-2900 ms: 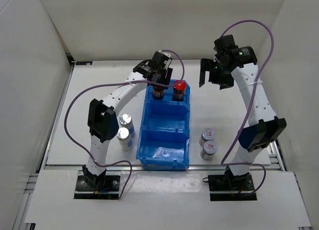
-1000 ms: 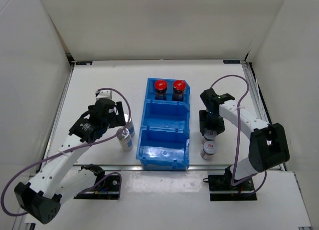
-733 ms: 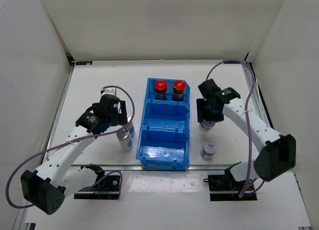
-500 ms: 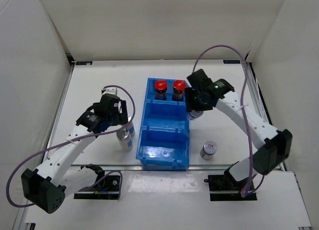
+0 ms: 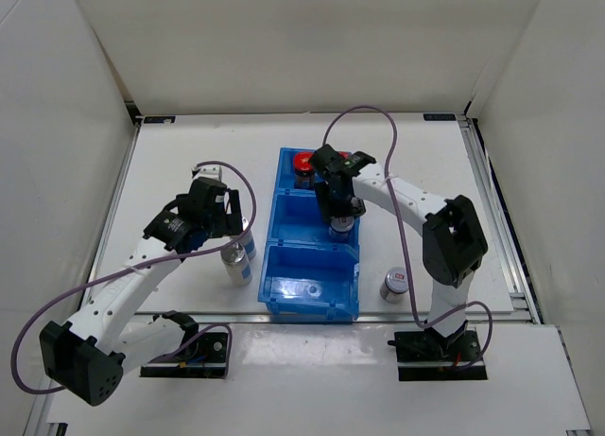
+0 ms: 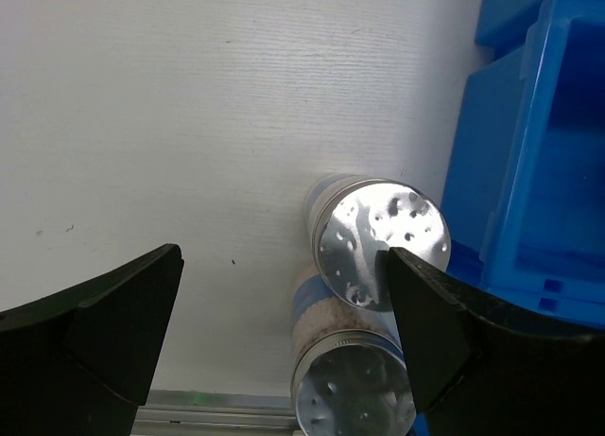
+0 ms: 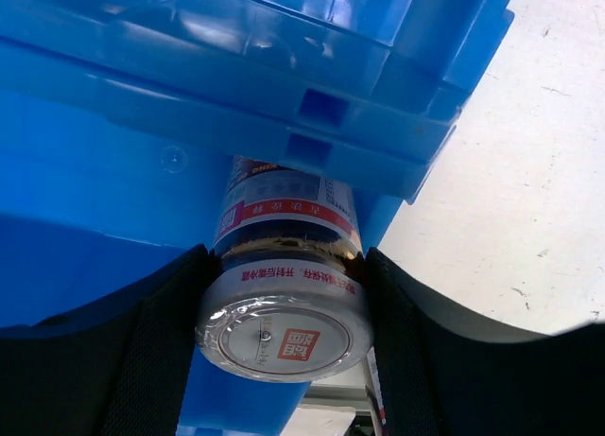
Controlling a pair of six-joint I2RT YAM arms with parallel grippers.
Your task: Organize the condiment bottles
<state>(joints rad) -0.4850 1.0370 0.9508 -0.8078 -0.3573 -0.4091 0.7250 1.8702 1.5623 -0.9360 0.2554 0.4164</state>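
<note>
My right gripper [image 5: 338, 213] is shut on a red-marked silver-capped bottle [image 5: 339, 230] and holds it in the middle compartment of the blue bin [image 5: 284, 230]. In the right wrist view the bottle [image 7: 284, 327] sits between both fingers. A second red-marked bottle [image 5: 394, 283] stands on the table right of the bin. One red-capped dark bottle [image 5: 302, 162] shows in the far compartment; my right arm hides the other. My left gripper [image 5: 233, 230] is open above two plain silver-topped bottles [image 6: 380, 242] [image 6: 364, 393] left of the bin.
The bin's near compartment [image 5: 310, 289] holds no bottle. White walls enclose the table on the left, back and right. The bin wall [image 6: 529, 171] is close to the right of the left gripper's right finger [image 6: 444, 313].
My right gripper lifted a red-marked bottle from the table right of the bin and carried it left into the middle compartment. My left gripper has moved from over the bin to over the silver-topped bottles.
</note>
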